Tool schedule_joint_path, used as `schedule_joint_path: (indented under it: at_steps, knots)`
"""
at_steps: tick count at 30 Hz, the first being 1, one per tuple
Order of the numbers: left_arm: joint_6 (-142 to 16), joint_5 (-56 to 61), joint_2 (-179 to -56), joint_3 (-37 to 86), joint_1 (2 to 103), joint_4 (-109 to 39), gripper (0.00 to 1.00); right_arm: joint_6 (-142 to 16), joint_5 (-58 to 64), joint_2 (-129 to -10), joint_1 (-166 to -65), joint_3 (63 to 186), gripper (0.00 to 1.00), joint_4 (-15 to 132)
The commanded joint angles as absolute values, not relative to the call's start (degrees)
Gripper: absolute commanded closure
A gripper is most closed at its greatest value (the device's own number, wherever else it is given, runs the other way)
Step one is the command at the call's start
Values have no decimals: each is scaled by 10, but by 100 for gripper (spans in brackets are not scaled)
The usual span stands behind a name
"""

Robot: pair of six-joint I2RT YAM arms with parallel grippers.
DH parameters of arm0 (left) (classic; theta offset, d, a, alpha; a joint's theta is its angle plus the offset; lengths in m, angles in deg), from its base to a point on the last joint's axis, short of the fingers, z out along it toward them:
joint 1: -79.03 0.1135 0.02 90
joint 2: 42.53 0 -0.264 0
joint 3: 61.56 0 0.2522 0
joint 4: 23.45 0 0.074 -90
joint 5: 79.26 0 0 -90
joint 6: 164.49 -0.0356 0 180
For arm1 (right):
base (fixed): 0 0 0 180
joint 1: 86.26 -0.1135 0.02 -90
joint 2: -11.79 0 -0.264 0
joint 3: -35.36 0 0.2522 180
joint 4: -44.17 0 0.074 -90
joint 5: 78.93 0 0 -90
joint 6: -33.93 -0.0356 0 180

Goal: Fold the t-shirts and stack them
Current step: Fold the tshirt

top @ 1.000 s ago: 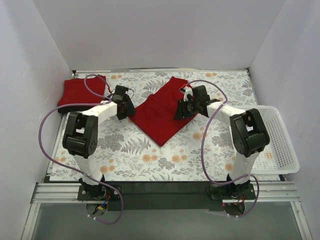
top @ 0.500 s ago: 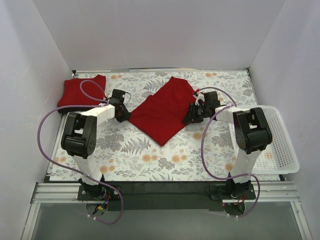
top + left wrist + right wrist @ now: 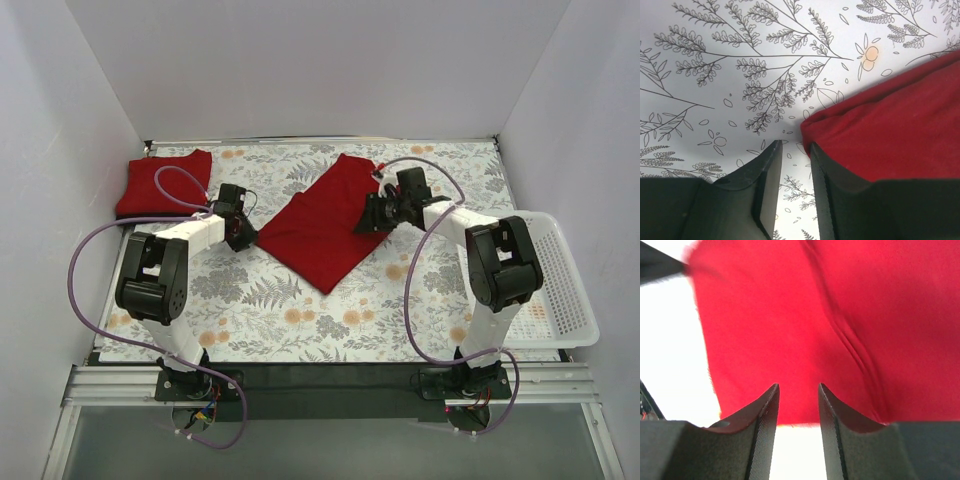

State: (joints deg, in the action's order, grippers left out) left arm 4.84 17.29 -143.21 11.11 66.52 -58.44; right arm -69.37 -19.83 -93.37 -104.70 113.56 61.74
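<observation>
A red t-shirt (image 3: 322, 225) lies folded as a flat diamond in the middle of the floral tablecloth. Another red t-shirt (image 3: 165, 182) lies folded at the back left, a dark edge (image 3: 133, 220) showing under it. My left gripper (image 3: 244, 232) sits low at the diamond's left corner. In the left wrist view it (image 3: 796, 148) is open, only tablecloth in the gap, and the red corner (image 3: 880, 135) touches the right finger's outer side. My right gripper (image 3: 371, 216) is at the shirt's right edge, open (image 3: 797, 387), its fingertips (image 3: 771, 395) over the red cloth (image 3: 790, 325).
A white lattice basket (image 3: 565, 300) hangs at the table's right edge. White walls close in the back and both sides. Purple cables loop from both arms over the tablecloth (image 3: 300, 310).
The left gripper slid slightly left at the shirt's corner and its jaws narrowed. The right gripper swung out to the right, then came back to the shirt's right edge.
</observation>
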Motion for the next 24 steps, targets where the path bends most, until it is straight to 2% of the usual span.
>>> schedule_joint_path:
  at_steps: [1, 3, 9, 13, 24]
  knots:
    - [37, 163, -1422, 112, 669, -616, 70, -646, -226, -947, -1080, 1242, 61, 603]
    - [36, 157, -1416, 113, 669, -608, 66, -635, -234, -988, -1089, 1310, 55, 605]
    - [31, 150, -1413, 118, 669, -601, 64, -635, -254, -1104, -1107, 1452, 51, 604]
    - [27, 147, -1419, 117, 669, -599, 64, -637, -257, -1163, -1115, 1535, 51, 604]
    - [25, 139, -1429, 109, 666, -594, 66, -647, -258, -1294, -1131, 1661, 51, 600]
